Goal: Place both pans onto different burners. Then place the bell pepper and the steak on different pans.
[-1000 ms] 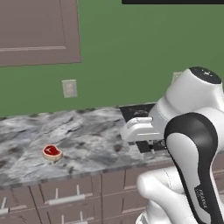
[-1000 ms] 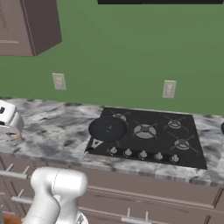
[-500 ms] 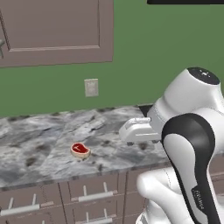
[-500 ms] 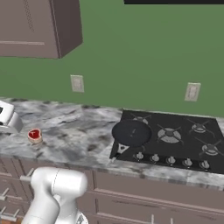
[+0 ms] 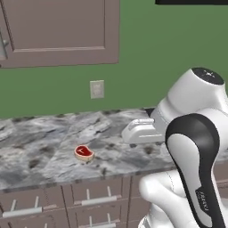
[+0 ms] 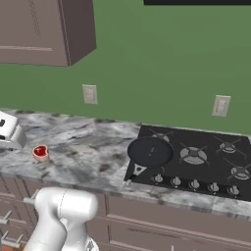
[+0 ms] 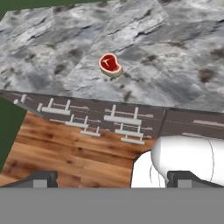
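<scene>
We note the steak (image 5: 83, 152), a small red slab with a pale fat rim, lying flat on the grey marbled bench (image 5: 40, 147), centre-left of the left base view. One round black pan (image 6: 150, 151) sits on the glossy cooktop (image 6: 196, 162), its front-left burner. The fingers (image 7: 111, 179) stand wide apart, holding nothing.

The counter (image 5: 40, 151) looks like polished grey marble, veined dark and pale. The steak (image 5: 83, 152) is raw red meat with a pale fat rim. The cooktop (image 6: 196, 162) is glossy black glass, its knobs (image 6: 194, 184) silvery metal, its grates (image 6: 193, 155) dull dark iron. The pan (image 6: 150, 151) is matt black. Cabinet fronts (image 5: 58, 31) are smooth matt brown; the floor (image 7: 74, 153) is warm varnished wood planks.
</scene>
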